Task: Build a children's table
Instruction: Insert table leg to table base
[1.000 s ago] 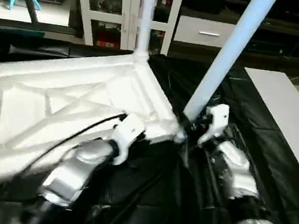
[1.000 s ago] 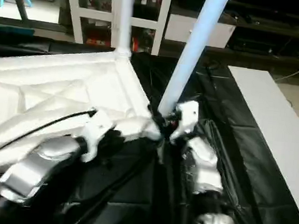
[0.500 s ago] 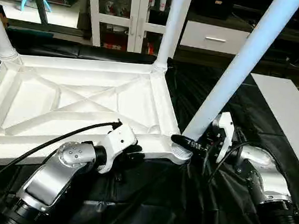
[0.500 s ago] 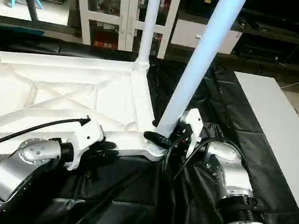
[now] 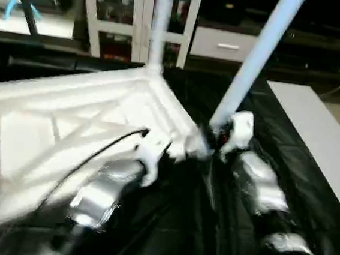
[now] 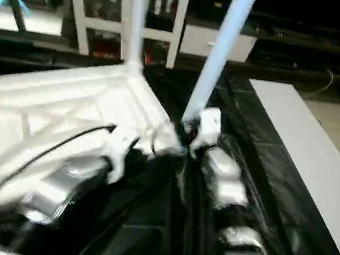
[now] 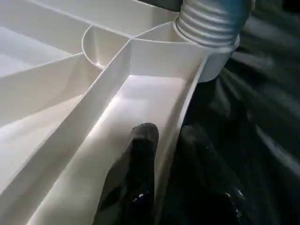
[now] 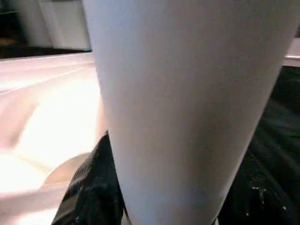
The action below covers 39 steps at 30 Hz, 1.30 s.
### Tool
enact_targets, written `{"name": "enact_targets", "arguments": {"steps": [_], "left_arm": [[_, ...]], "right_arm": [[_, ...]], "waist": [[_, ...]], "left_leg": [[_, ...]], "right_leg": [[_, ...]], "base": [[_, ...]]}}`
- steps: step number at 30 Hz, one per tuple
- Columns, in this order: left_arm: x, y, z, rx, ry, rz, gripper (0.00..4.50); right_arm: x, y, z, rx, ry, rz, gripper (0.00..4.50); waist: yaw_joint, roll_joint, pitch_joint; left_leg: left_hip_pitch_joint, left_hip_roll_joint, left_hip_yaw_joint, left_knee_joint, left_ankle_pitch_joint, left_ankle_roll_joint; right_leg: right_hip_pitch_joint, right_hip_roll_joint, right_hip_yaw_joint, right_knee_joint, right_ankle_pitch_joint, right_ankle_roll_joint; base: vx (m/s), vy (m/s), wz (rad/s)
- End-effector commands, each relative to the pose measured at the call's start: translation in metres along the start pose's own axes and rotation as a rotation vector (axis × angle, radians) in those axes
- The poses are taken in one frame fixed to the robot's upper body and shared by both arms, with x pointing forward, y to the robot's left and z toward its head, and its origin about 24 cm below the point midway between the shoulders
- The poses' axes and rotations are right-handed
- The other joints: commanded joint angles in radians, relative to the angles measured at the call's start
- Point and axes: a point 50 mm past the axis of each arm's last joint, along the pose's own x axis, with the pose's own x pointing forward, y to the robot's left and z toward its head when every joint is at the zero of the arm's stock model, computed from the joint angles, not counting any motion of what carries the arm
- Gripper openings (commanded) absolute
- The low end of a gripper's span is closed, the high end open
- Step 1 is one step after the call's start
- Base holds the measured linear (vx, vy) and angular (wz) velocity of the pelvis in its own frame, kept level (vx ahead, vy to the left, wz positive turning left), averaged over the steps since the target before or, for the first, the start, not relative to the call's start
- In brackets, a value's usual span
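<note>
Right end effector [image 5: 217,139] grips a tilted leg [image 5: 255,60] at the tabletop [image 5: 68,124] corner.

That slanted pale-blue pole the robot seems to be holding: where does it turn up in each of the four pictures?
Left eye: the leg slants from top right down to the tabletop's near corner socket.
Right eye: the leg runs from top centre-right down to that socket.
Left wrist: its ribbed foot sits in the socket.
Right wrist: its shaft looms close.
Shared landmark: the corner socket.

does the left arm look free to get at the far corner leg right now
Probably not. The left gripper has its jaws pinched on the rim of the table top near the corner, one finger inside the channel. The far leg stands across the upturned top, with nothing in between, so it would have to let go first.
</note>
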Motion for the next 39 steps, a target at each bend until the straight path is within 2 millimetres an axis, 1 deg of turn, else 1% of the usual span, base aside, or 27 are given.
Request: {"name": "enact_targets", "arguments": {"steps": [1,5,8,10,11,13,15,18,19,21,22,23,24,26,27,28,29,30,31,32,33,34,35,36,37,38,39], "left_arm": [[-0.001,0.019,0.009,-0.04,-0.043,0.126,0.57],[-0.001,0.021,0.012,-0.028,-0.039,0.142,0.57],[-0.004,0.028,0.01,-0.043,-0.029,0.182,0.57],[-0.004,0.029,0.009,-0.046,-0.029,0.188,0.57],[-0.004,0.03,0.009,-0.048,-0.03,0.194,0.57],[-0.003,0.031,0.01,-0.049,-0.032,0.197,0.57],[-0.003,0.031,0.01,-0.049,-0.033,0.198,0.57],[-0.004,0.031,0.011,-0.045,-0.035,0.196,0.57],[-0.004,0.031,0.011,-0.045,-0.035,0.196,0.57],[-0.004,0.03,0.011,-0.043,-0.036,0.192,0.57],[-0.004,0.029,0.011,-0.041,-0.036,0.188,0.57],[-0.004,0.029,0.011,-0.04,-0.036,0.185,0.56],[-0.004,0.029,0.011,-0.04,-0.036,0.185,0.56],[-0.004,0.029,0.011,-0.03,-0.038,0.179,0.51],[-0.004,0.029,0.011,-0.027,-0.039,0.177,0.49],[-0.004,0.029,0.011,-0.022,-0.04,0.171,0.49],[-0.005,0.029,0.01,-0.007,-0.043,0.151,0.48],[-0.006,0.029,0.009,0.002,-0.045,0.139,0.46],[-0.007,0.028,0.008,0.023,-0.049,0.108,0.44],[-0.009,0.026,0.006,0.044,-0.048,0.072,0.43],[-0.01,0.026,0.004,0.056,-0.044,0.058,0.41],[-0.014,0.025,-0.002,0.109,-0.032,-0.002,0.41],[-0.018,0.023,-0.006,0.154,-0.027,-0.07,0.25],[-0.022,0.022,-0.011,0.183,-0.014,-0.123,0.15],[-0.022,0.022,-0.011,0.183,-0.014,-0.123,0.15],[-0.03,0.022,-0.016,0.226,-0.006,-0.213,0.09],[-0.032,0.022,-0.017,0.236,-0.005,-0.234,0.08]], "right_arm": [[-0.016,-0.003,-0.058,0.114,0.238,-0.128,1.89],[-0.006,0.01,-0.051,0.118,0.194,-0.09,1.89],[0.002,0.024,-0.039,0.117,0.123,0.023,1.89],[0.002,0.025,-0.038,0.114,0.121,0.038,1.89],[0.003,0.027,-0.037,0.093,0.116,0.058,1.89],[0.003,0.028,-0.036,0.086,0.103,0.071,1.89],[0.003,0.028,-0.035,0.084,0.096,0.08,2.59],[0.004,0.031,-0.03,0.075,0.073,0.13,2.66],[0.004,0.032,-0.03,0.075,0.07,0.135,2.8],[0.005,0.033,-0.025,0.052,0.054,0.164,3.03],[0.005,0.033,-0.023,0.034,0.041,0.18,3.05],[0.004,0.033,-0.02,0.026,0.026,0.197,3.05],[0.004,0.033,-0.019,0.03,0.022,0.201,3.05],[0.0,0.033,-0.012,0.036,-0.005,0.255,3.05],[-0.001,0.032,-0.011,0.037,-0.011,0.265,3.05],[-0.003,0.032,-0.009,0.043,-0.019,0.28,3.05],[-0.007,0.029,-0.006,0.039,-0.026,0.302,3.05],[-0.01,0.028,-0.004,0.032,-0.028,0.31,3.05],[-0.014,0.025,-0.002,0.012,-0.03,0.315,3.05],[-0.018,0.02,-0.001,-0.015,-0.029,0.316,3.05],[-0.02,0.018,0.0,-0.026,-0.029,0.314,3.05],[-0.029,0.008,0.003,-0.071,-0.021,0.306,3.05],[-0.037,-0.001,0.006,-0.107,-0.016,0.316,3.05],[-0.045,-0.008,0.008,-0.134,-0.009,0.344,3.05],[-0.045,-0.008,0.008,-0.134,-0.009,0.344,3.05],[-0.064,-0.02,0.013,-0.159,0.04,0.456,3.23],[-0.069,-0.023,0.013,-0.167,0.055,0.482,3.34]], "waist": [[0.007,0.022,-0.037],[0.005,0.02,-0.037],[0.004,0.02,-0.04],[0.003,0.021,-0.042],[0.003,0.019,-0.044],[0.003,0.018,-0.042],[0.004,0.017,-0.042],[0.001,0.017,-0.042],[0.001,0.017,-0.042],[-0.001,0.016,-0.047],[-0.002,0.018,-0.047],[-0.002,0.017,-0.047],[-0.002,0.018,-0.048],[0.0,0.019,-0.048],[0.0,0.015,-0.051],[0.001,0.015,-0.052],[0.004,0.014,-0.056],[0.009,0.015,-0.056],[0.011,0.016,-0.06],[0.015,0.014,-0.06],[0.018,0.015,-0.059],[0.019,0.014,-0.059],[0.023,0.014,-0.059],[0.024,0.014,-0.057],[0.026,0.014,-0.057],[0.025,0.013,-0.056],[0.029,0.013,-0.055]], "left_leg": [[0.007,0.008,-0.005,-0.057,-0.07,-0.01],[0.004,0.007,-0.005,-0.056,-0.056,0.001],[0.003,0.009,-0.005,-0.054,-0.05,0.01],[0.002,0.009,-0.005,-0.052,-0.037,0.013],[0.001,0.009,-0.004,-0.05,-0.016,0.018],[0.001,0.008,-0.003,-0.051,-0.03,0.018],[0.001,0.009,-0.002,-0.051,-0.045,0.019],[-0.003,0.009,-0.003,-0.052,-0.051,0.032],[-0.003,0.009,-0.003,-0.052,-0.051,0.032],[-0.006,0.007,-0.002,-0.046,-0.002,0.054],[-0.005,0.007,-0.002,-0.045,0.008,0.059],[-0.005,0.006,-0.001,-0.042,0.028,0.071],[-0.006,0.006,-0.001,-0.04,0.05,0.082],[-0.007,0.004,-0.001,-0.037,0.074,0.098],[-0.007,0.005,-0.001,-0.035,0.089,0.105],[-0.007,0.004,-0.001,-0.035,0.099,0.107],[-0.007,0.004,-0.001,-0.03,0.137,0.116],[-0.007,0.002,-0.003,-0.027,0.158,0.12],[-0.006,0.004,-0.002,-0.023,0.177,0.124],[-0.007,0.002,-0.003,-0.022,0.211,0.125],[-0.008,0.003,-0.003,-0.022,0.212,0.121],[-0.007,0.002,-0.003,-0.023,0.206,0.11],[-0.008,0.0,-0.003,-0.022,0.209,0.098],[-0.008,0.0,-0.002,-0.022,0.199,0.082],[-0.008,-0.003,-0.002,-0.021,0.19,0.077],[-0.01,-0.005,0.001,-0.023,0.177,0.068],[-0.008,-0.007,0.0,-0.023,0.157,0.07]], "right_leg": [[0.009,-0.057,0.035,-0.065,0.276,-0.204],[0.01,-0.054,0.031,-0.06,0.351,-0.183],[0.01,-0.053,0.03,-0.057,0.384,-0.182],[0.012,-0.053,0.03,-0.055,0.404,-0.184],[0.01,-0.05,0.029,-0.052,0.445,-0.184],[0.008,-0.051,0.029,-0.054,0.433,-0.184],[0.009,-0.052,0.031,-0.055,0.414,-0.186],[0.01,-0.053,0.03,-0.055,0.415,-0.191],[0.01,-0.053,0.03,-0.055,0.415,-0.191],[0.015,-0.052,0.031,-0.048,0.479,-0.206],[0.014,-0.052,0.031,-0.047,0.495,-0.21],[0.015,-0.05,0.031,-0.045,0.52,-0.215],[0.015,-0.05,0.031,-0.042,0.546,-0.22],[0.019,-0.049,0.03,-0.04,0.589,-0.219],[0.02,-0.049,0.03,-0.037,0.618,-0.218],[0.022,-0.048,0.029,-0.035,0.63,-0.219],[0.023,-0.046,0.028,-0.031,0.682,-0.218],[0.025,-0.043,0.027,-0.029,0.706,-0.211],[0.025,-0.042,0.027,-0.024,0.735,-0.207],[0.024,-0.041,0.024,-0.022,0.766,-0.197],[0.023,-0.042,0.024,-0.021,0.771,-0.191],[0.022,-0.041,0.023,-0.021,0.759,-0.186],[0.025,-0.037,0.023,-0.021,0.759,-0.167],[0.024,-0.034,0.023,-0.02,0.755,-0.149],[0.025,-0.032,0.023,-0.022,0.753,-0.141],[0.023,-0.032,0.024,-0.02,0.759,-0.135],[0.026,-0.03,0.023,-0.026,0.747,-0.126]], "base": [[0.0,0.0,0.0],[0.0,0.0,0.0],[0.0,0.0,0.0],[0.0,0.0,0.0],[0.0,0.0,0.0],[0.0,0.0,0.0],[0.0,0.0,0.0],[0.0,0.0,0.0],[0.0,0.0,0.0],[0.0,0.0,0.0],[0.0,0.0,0.0],[0.0,0.0,0.0],[0.0,0.0,0.0],[0.0,0.0,0.0],[0.0,0.0,0.0],[0.0,0.0,0.0],[0.0,0.0,0.0],[0.0,0.0,0.0],[0.0,0.0,0.0],[0.0,0.0,0.0],[0.0,0.0,0.0],[0.0,0.0,0.0],[0.0,0.0,0.0],[0.0,0.0,0.0],[0.0,0.0,0.0],[0.0,0.0,0.0],[0.0,0.0,0.0]]}}
